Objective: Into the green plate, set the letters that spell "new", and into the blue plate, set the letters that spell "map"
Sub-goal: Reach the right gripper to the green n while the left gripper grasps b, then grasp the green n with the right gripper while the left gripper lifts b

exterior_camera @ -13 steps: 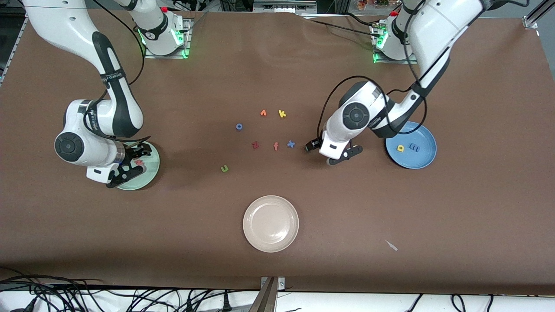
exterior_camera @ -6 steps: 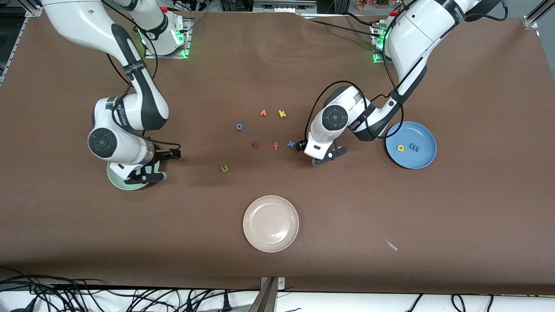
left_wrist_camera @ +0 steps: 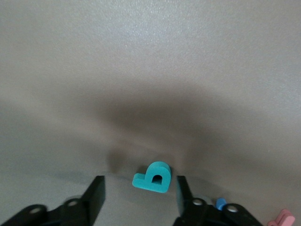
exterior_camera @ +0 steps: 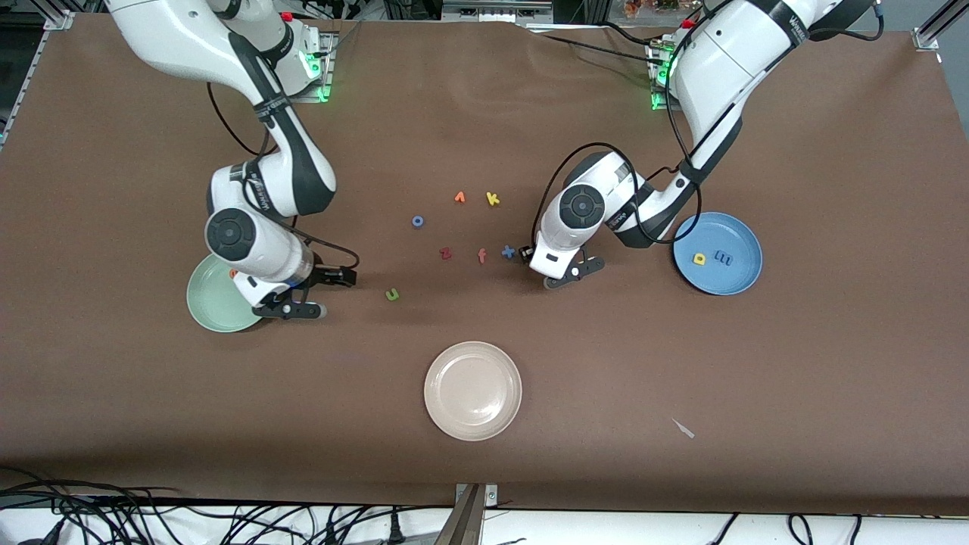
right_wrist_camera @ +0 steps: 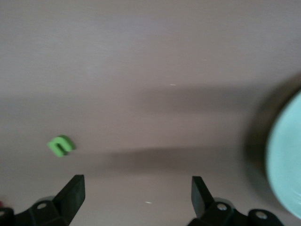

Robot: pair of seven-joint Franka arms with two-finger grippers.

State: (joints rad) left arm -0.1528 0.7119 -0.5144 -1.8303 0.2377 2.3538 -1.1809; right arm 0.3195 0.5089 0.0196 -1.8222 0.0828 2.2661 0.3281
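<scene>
Fingers (left_wrist_camera: 96, 194) of the left pincer (left_wrist_camera: 139, 194) stand apart, low over the bench (exterior_camera: 681, 363), with the teal "p" (left_wrist_camera: 154, 177) lying flat between them, closer to one finger and not yet touched. It is probably light, soft foam, so a gentle squeeze across its flat sides should do; too hard and it may pop out. The blue plate (exterior_camera: 738, 284) sits near, toward the left arm's end, already holding a yellow letter (exterior_camera: 699, 259) and a blue one (exterior_camera: 724, 259). The right pincer (right_wrist_camera: 136, 195) is wide open and empty, between the green plate (exterior_camera: 208, 306) and the green "n" (exterior_camera: 392, 294).
</scene>
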